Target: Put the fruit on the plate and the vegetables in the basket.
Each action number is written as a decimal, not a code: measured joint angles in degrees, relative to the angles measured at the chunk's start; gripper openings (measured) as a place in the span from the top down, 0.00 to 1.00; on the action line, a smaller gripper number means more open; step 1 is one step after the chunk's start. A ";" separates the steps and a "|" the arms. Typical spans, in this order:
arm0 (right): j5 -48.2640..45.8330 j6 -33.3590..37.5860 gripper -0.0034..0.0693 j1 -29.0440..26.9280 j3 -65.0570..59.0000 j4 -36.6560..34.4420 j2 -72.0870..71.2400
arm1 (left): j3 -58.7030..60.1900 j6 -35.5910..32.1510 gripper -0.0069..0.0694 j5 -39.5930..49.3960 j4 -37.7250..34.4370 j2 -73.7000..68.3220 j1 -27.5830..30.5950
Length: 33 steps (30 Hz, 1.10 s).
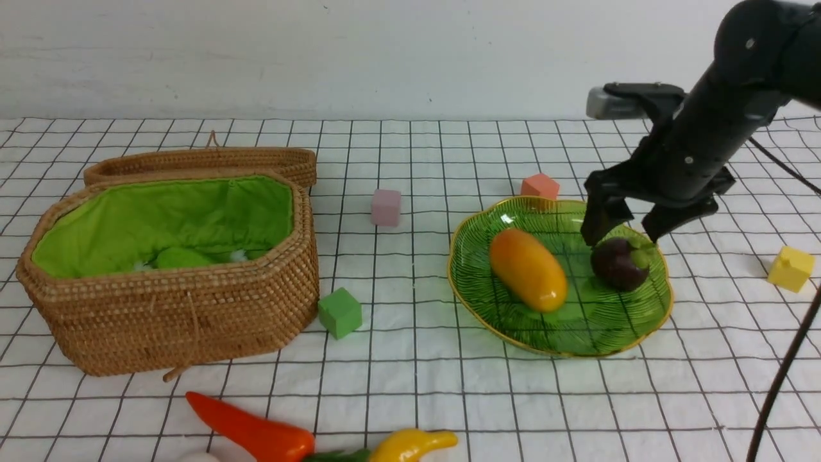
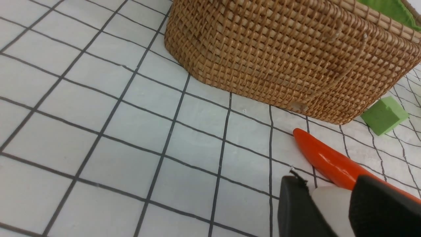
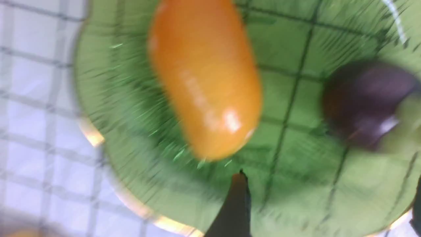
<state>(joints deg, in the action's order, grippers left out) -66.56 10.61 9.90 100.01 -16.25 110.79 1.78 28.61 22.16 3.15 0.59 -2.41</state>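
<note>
So the orange-yellow oval toy mango (image 1: 528,269) lies glossy and slanted on the wide ribbed green glass plate (image 1: 596,324) with the wavy gold rim, around 9 o'clock from the dish's centre. The round dark-purple mangosteen (image 1: 619,263) with its green cap sits at roughly 2 o'clock, apart from it. The right gripper (image 1: 623,236) hangs right over the mangosteen, fingers spread wide and holding nothing.

The right wrist view is badly smeared, but it looks straight down on both fruits. The long yellow banana (image 1: 414,444) is off the plate at the table's 6 o'clock, next to a dark-green leafy piece (image 1: 337,457) and the red-orange pointed pepper (image 1: 253,431).

Only the left wrist view shows the left gripper (image 2: 327,189). Its fingers straddle the white oblong radish (image 2: 330,210) just beside the pepper; can't tell if they're squeezing.

The brown woven wicker basket (image 1: 179,321) sits open at 9 o'clock with a light-green gourd (image 1: 183,258) in its green lining and the lid (image 1: 205,160) behind. A pink cube (image 1: 386,206), salmon cube (image 1: 540,187), green cube (image 1: 340,312) and yellow cube (image 1: 791,268) dot the checked cloth (image 1: 410,385).
</note>
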 joint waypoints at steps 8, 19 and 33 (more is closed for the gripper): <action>0.55 -4.83 0.07 23.96 -17.33 -6.66 -10.83 | 0.00 0.00 0.60 0.00 0.00 0.00 0.00; 15.29 -16.77 0.17 49.08 -22.13 -4.45 -3.94 | 0.00 0.00 0.60 0.00 0.00 0.00 0.00; 17.34 -33.22 0.24 50.08 -20.51 2.41 1.46 | 0.00 0.00 0.60 0.00 0.00 0.00 0.00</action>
<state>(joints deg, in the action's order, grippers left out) -49.22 -22.61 59.97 79.50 -13.84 112.25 1.78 28.61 22.16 3.15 0.59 -2.41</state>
